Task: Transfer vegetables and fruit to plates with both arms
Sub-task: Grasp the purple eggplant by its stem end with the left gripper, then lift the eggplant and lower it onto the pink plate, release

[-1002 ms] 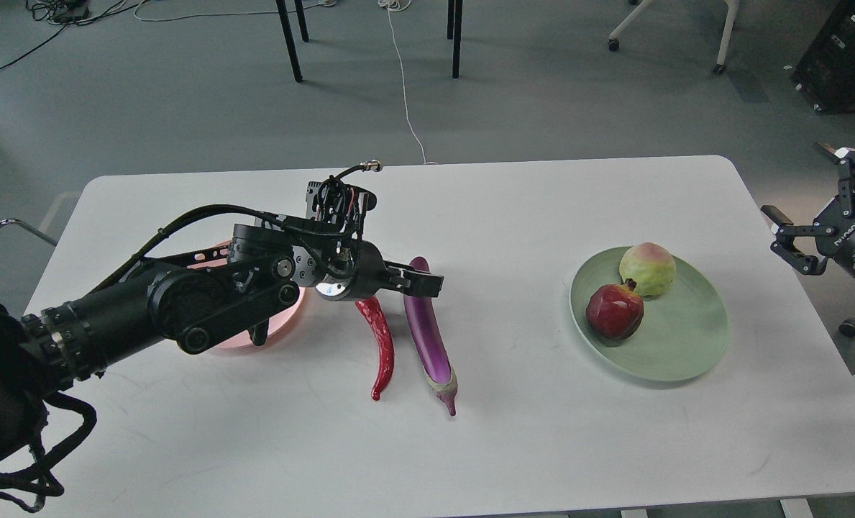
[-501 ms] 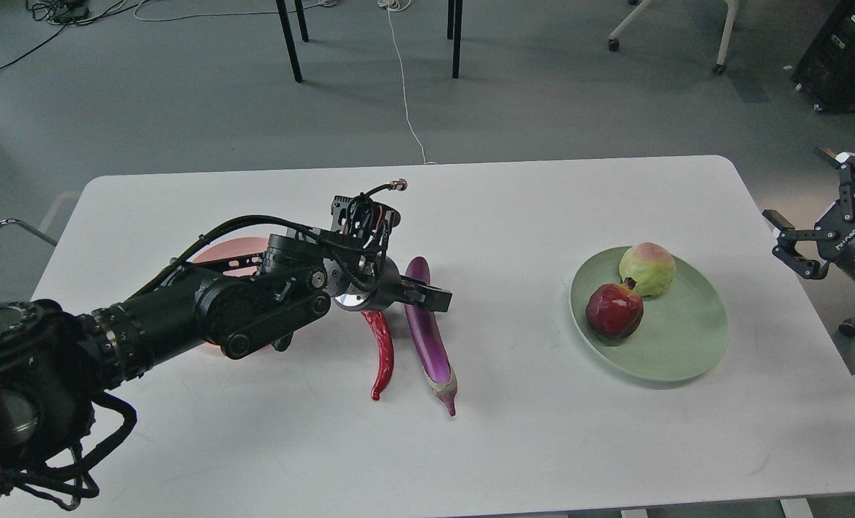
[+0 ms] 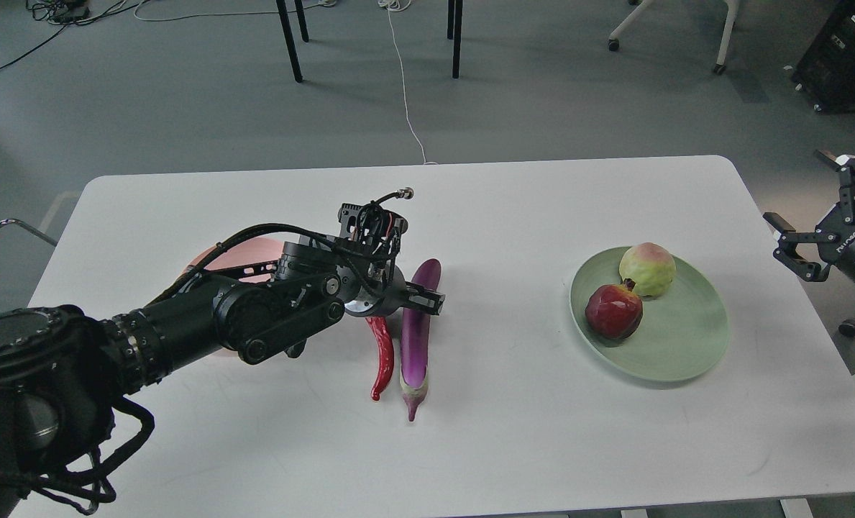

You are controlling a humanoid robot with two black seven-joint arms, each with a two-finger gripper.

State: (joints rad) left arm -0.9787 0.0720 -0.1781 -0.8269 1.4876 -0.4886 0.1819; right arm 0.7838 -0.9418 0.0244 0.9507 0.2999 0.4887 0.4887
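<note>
The purple eggplant (image 3: pixel 416 345) lies on the white table (image 3: pixel 513 446), close beside the red chili pepper (image 3: pixel 382 360) on its left. My left gripper (image 3: pixel 418 301) is down on the eggplant's upper part, one finger across it, gripping it. The pink plate (image 3: pixel 244 257) is mostly hidden behind my left arm. The pale green plate (image 3: pixel 686 345) at the right holds the pomegranate (image 3: pixel 614 311) and the yellow-green fruit (image 3: pixel 647 269). My right gripper (image 3: pixel 810 207) is open and empty, off the table's right edge.
Chair and table legs (image 3: pixel 289 39) and a white cable (image 3: pixel 405 93) are on the floor behind the table. A dark box (image 3: pixel 848 54) stands at the far right.
My left gripper moved right and down onto the eggplant. The eggplant's lower end swung left, next to the chili. My right gripper barely moved.
</note>
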